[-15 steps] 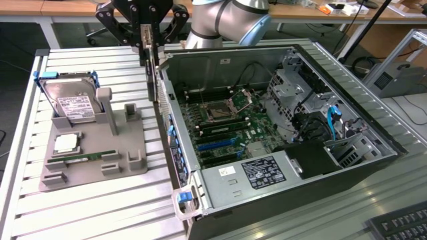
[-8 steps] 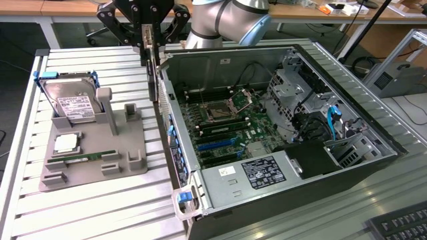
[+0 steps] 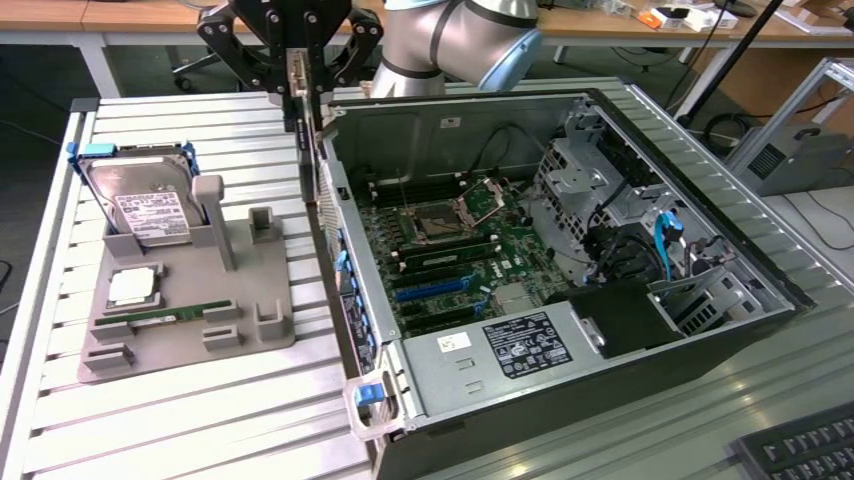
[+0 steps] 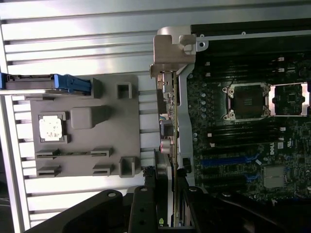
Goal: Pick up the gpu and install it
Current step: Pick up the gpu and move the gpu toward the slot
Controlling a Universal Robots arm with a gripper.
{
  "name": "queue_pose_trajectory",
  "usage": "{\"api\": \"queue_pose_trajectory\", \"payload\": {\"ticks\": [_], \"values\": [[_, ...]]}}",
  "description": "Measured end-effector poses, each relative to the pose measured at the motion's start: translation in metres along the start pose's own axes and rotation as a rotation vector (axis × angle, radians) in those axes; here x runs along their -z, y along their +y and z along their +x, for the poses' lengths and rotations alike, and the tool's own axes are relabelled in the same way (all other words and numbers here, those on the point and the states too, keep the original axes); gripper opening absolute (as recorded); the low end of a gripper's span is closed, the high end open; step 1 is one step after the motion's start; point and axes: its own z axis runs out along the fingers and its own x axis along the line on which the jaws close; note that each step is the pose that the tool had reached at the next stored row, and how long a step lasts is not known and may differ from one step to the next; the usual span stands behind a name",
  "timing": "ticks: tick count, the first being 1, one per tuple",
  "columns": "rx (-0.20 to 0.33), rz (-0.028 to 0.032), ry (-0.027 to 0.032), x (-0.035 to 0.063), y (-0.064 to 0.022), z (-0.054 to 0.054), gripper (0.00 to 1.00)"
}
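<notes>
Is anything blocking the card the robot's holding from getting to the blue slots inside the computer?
The gripper holds the gpu edge-on right by the case's metal wall. That wall seems to lie between it and the blue slots. The slots themselves look bare.

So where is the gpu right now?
The gpu hangs edge-on in the gripper, above the exterior view's left wall of the open computer case, next to the grey parts holder.
</notes>
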Motion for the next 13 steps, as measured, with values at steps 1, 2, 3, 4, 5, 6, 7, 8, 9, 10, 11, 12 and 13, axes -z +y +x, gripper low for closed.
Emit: {"api": "queue_pose_trajectory", "payload": {"ticks": [1, 2, 3, 4, 5, 6, 7, 8, 9, 10, 11, 12, 13], "values": [[0.000, 0.0001, 0.0001, 0.0000, 0.0000, -0.0002, 0.27], [0.000, 0.0000, 0.0000, 0.0000, 0.0000, -0.0005, 0.27], [0.000, 0.0000, 0.0000, 0.0000, 0.0001, -0.0008, 0.27], [0.000, 0.0000, 0.0000, 0.0000, 0.0001, -0.0010, 0.27], [0.000, 0.0000, 0.0000, 0.0000, 0.0001, -0.0012, 0.27], [0.000, 0.0000, 0.0000, 0.0000, 0.0001, -0.0015, 0.27], [0.000, 0.0000, 0.0000, 0.0000, 0.0001, -0.0018, 0.27], [0.000, 0.0000, 0.0000, 0.0000, 0.0002, -0.0022, 0.27], [0.000, 0.0001, 0.0000, -0.0001, 0.0002, -0.0027, 0.27], [0.000, 0.0000, 0.0000, -0.0001, 0.0002, -0.0032, 0.27], [0.000, 0.0000, 0.0000, -0.0001, 0.0003, -0.0038, 0.27], [0.000, 0.0000, 0.0000, -0.0001, 0.0003, -0.0045, 0.27], [0.000, 0.0001, 0.0000, -0.0001, 0.0004, -0.0052, 0.27]]}}
